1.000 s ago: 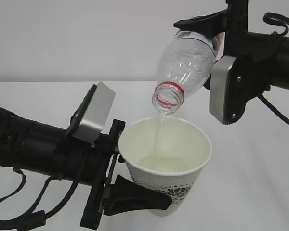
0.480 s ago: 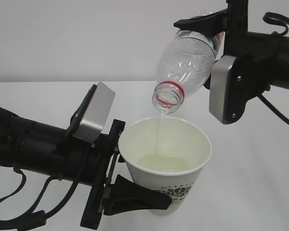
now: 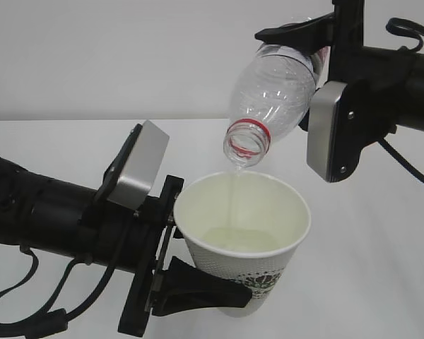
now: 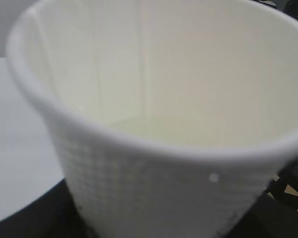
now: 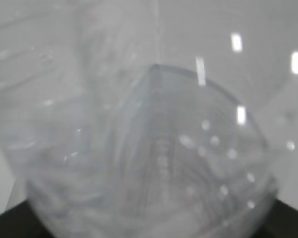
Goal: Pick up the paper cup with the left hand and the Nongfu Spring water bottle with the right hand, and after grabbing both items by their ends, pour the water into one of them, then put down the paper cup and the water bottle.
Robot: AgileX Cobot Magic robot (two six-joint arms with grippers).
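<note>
My left gripper (image 3: 219,293) is shut on the lower part of the white paper cup (image 3: 244,236), holding it upright above the table. The cup (image 4: 154,129) fills the left wrist view, with pale yellowish water (image 4: 188,131) pooled inside. My right gripper (image 3: 318,39) is shut on the base end of the clear Nongfu Spring water bottle (image 3: 272,95), which is tipped mouth-down with its red neck ring just above the cup's rim. A thin stream of water (image 3: 233,194) falls from the open mouth into the cup. The bottle's clear wall (image 5: 154,148) fills the right wrist view.
A white table (image 3: 381,268) lies below both arms, and a plain white wall (image 3: 127,56) stands behind. Black cables (image 3: 410,169) hang from the left arm (image 3: 28,311) and the right arm.
</note>
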